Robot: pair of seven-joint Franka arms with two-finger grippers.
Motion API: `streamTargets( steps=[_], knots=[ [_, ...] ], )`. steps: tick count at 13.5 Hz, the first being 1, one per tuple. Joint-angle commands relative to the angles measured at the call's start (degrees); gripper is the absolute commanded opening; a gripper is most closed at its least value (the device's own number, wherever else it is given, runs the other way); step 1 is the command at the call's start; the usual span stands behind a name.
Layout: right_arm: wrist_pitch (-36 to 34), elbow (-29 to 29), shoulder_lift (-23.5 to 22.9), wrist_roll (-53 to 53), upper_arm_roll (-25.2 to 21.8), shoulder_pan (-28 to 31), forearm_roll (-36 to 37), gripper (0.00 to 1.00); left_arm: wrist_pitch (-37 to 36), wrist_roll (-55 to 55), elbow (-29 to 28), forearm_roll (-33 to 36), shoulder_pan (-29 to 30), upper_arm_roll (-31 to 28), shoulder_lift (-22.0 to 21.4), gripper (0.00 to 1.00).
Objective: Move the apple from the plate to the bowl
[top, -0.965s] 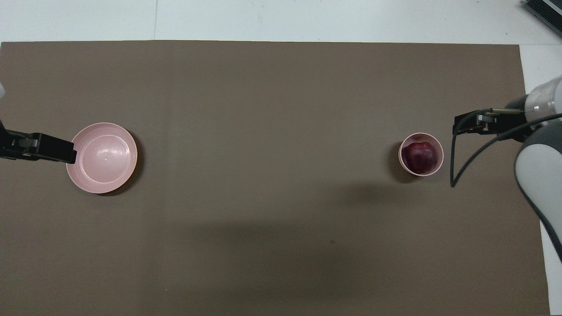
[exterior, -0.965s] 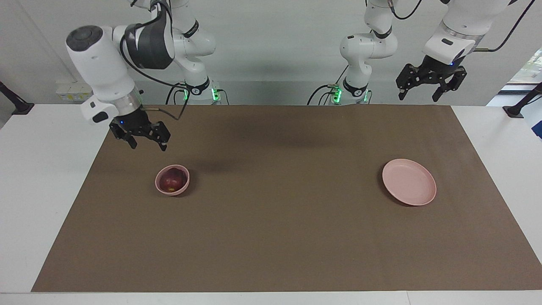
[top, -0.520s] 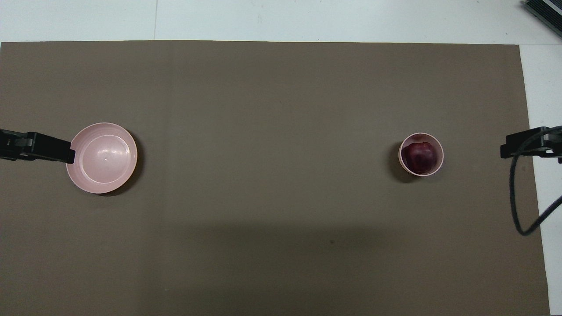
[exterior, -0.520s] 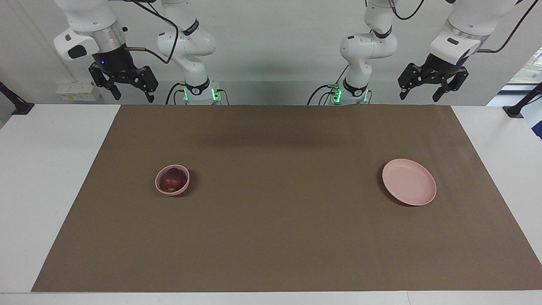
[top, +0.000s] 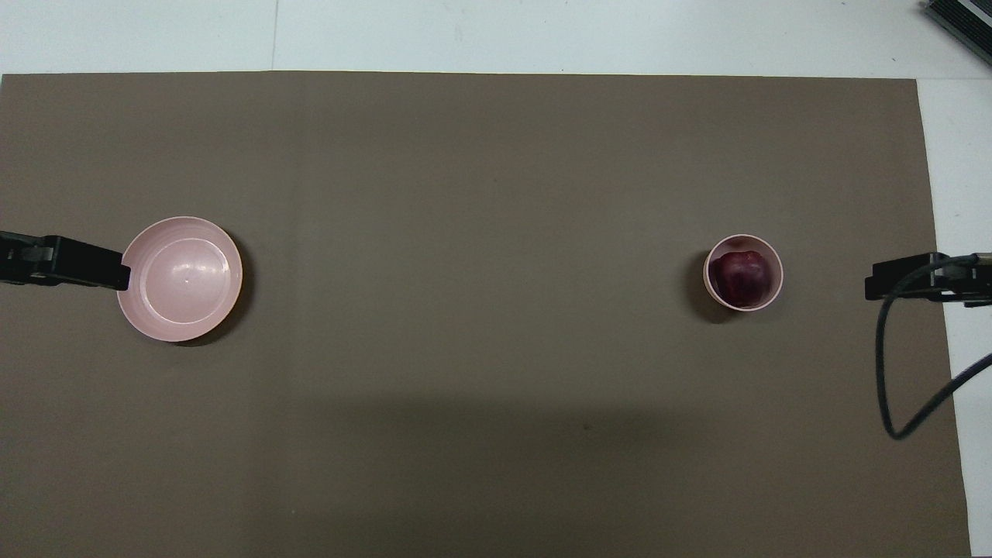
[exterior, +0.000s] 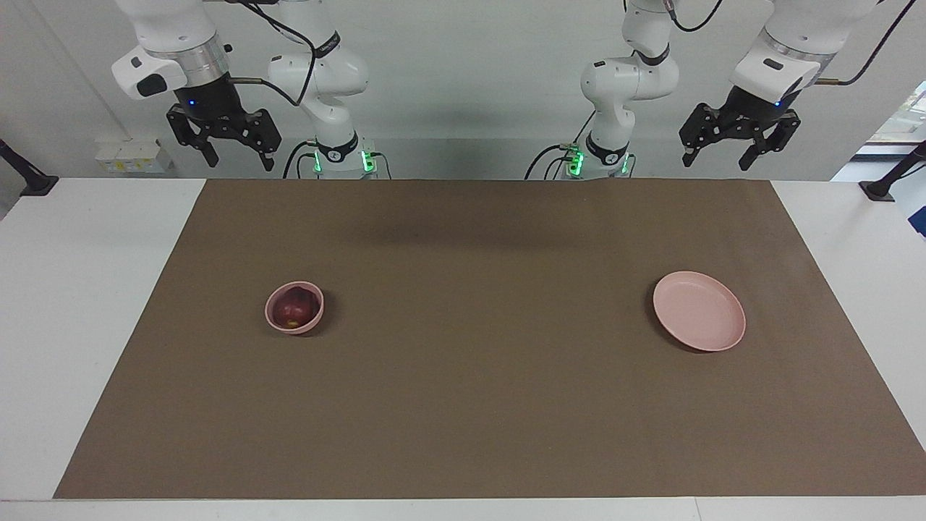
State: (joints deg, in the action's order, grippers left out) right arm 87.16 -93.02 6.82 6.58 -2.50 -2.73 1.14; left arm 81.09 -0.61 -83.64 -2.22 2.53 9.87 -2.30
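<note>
Apple (exterior: 293,310), dark red with a yellowish patch, sits inside the bowl (exterior: 275,320), a small, deep, pale pink vessel whose interior it nearly fills. The bowl stands on the brown mat (exterior: 477,405) toward the right arm's end of the surface (exterior: 79,304). The plate (exterior: 712,329), flat, round and pale pink with a low rim, lies bare on the same mat toward the left arm's end, well apart from the bowl and about as far from the robots as the bowl. In the overhead view the apple (top: 742,277) shows as a dark disc ringed by the bowl's rim (top: 778,263), and the plate (top: 139,310) lies at the other end of the mat (top: 480,194).

The right end effector (exterior: 233,150) hangs raised near the right arm's base, above the robots' edge of the surface, its fingers spread apart and holding nothing. The left end effector (exterior: 716,148) hangs raised likewise at the left arm's end, fingers also spread and empty. Neither touches any object. In the overhead view only dark parts of the left end effector (top: 77,263) and the right end effector (top: 903,277) enter from the sides.
</note>
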Motion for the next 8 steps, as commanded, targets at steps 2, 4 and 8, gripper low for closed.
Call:
streamTargets(
  steps=[2,4,8],
  knots=[
    [1.53,-1.11,0.83,0.79,0.12,0.36,-0.53,1.0,-1.02,0.52,-0.03,-0.68,0.99,0.41,-0.6,1.0],
    [0.74,-1.11,0.83,-1.38,0.12,0.36,-0.44,1.0,-1.02,0.52,-0.03,-0.68,0.99,0.41,-0.6,1.0],
    [-3.57,1.35,-0.23,-4.04,0.03,1.06,-2.9,1.0,-1.02,0.52,-0.03,-0.68,0.99,0.41,-0.6,1.0]
  ],
)
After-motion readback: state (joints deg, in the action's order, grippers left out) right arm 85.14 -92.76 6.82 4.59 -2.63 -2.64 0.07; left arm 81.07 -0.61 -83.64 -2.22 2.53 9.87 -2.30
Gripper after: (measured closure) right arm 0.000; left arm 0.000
